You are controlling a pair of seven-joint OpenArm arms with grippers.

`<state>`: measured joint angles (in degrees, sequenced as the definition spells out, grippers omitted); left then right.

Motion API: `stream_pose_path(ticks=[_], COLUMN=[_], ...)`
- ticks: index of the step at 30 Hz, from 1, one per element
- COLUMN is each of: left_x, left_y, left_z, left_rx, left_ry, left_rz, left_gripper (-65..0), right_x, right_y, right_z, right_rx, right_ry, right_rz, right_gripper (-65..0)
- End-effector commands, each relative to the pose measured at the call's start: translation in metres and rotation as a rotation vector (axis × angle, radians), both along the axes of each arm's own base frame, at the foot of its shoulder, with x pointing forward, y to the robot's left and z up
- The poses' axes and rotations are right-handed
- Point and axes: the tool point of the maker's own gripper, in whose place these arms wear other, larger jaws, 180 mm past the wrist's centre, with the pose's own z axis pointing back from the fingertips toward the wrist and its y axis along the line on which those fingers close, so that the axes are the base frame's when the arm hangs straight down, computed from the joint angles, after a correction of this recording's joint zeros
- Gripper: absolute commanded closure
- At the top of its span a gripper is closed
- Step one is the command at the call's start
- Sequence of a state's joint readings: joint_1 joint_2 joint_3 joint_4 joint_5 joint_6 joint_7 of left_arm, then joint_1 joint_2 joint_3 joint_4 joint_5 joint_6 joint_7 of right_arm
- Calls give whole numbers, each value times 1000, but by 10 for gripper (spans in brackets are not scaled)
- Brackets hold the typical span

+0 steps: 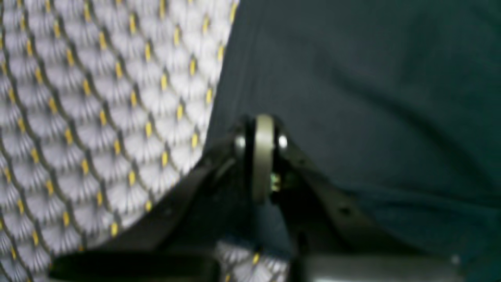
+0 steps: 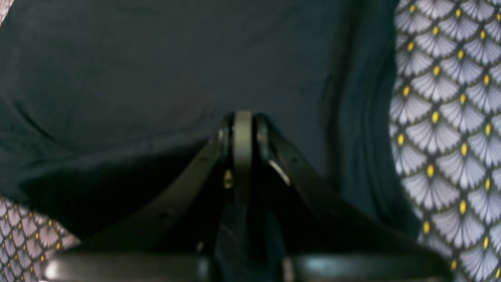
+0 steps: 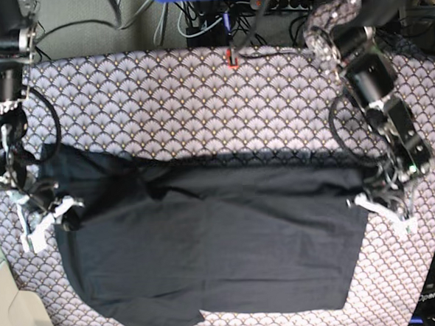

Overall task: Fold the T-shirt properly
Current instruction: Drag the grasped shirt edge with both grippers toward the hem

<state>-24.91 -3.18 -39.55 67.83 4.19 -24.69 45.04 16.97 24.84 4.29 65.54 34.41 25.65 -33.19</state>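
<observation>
T-shirt: 1, plain black, short-sleeved, no print. Spread across the middle and lower part of the table, long axis running left to right in the base view. The upper portion is doubled over, with a raised fold line crossing between the 2 grippers; the lower portion lies flat, its lower edge uneven.

Tablecloth: 1, purple-white scallop pattern with small yellow dots, covering the whole table; bare above the shirt and along both side edges.

Arms: 2, 1 at each side of the table.

Left gripper: 1, at the base view's right, at the shirt's right-hand edge. In the left wrist view the jaws are pressed together with a strip of dark cloth running down between them, so it pinches the T-shirt; the tablecloth shows on the left of that view, the shirt on the right.

Right gripper: 1, at the base view's left, at the shirt's upper left corner near the sleeve. In the right wrist view the jaws are drawn tight together, dark fabric gathered between and below them, so it too pinches the T-shirt; the tablecloth shows on the right of that view.

Cables: several, dark, behind the far table edge; exact count cannot be told
</observation>
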Motion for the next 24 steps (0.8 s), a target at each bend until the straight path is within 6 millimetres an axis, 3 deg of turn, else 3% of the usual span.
stream_pose_path(ticks=[1, 5, 8, 14, 19, 24], left_x=[17, 27, 28, 30, 31, 33], left_y=[6, 16, 17, 18, 10, 9], left_z=[29, 49, 51, 54, 32, 31], left_rx=[16, 34, 37, 39, 1, -5], left_ry=[-84, -121, -124, -150, -124, -136], left_rz=[5, 14, 15, 18, 9, 9], left_gripper=[0, 0, 0, 0, 0, 0], right_x=[16, 25, 27, 40, 52, 60], right_y=[-1, 9, 11, 15, 17, 15], right_z=[24, 17, 12, 22, 27, 32], right_rx=[1, -30, -54, -113, -129, -147], right_ry=[-68, -39, -23, -44, -52, -56], right_rz=[6, 44, 56, 68, 66, 62], right_gripper=[0, 0, 0, 0, 0, 0])
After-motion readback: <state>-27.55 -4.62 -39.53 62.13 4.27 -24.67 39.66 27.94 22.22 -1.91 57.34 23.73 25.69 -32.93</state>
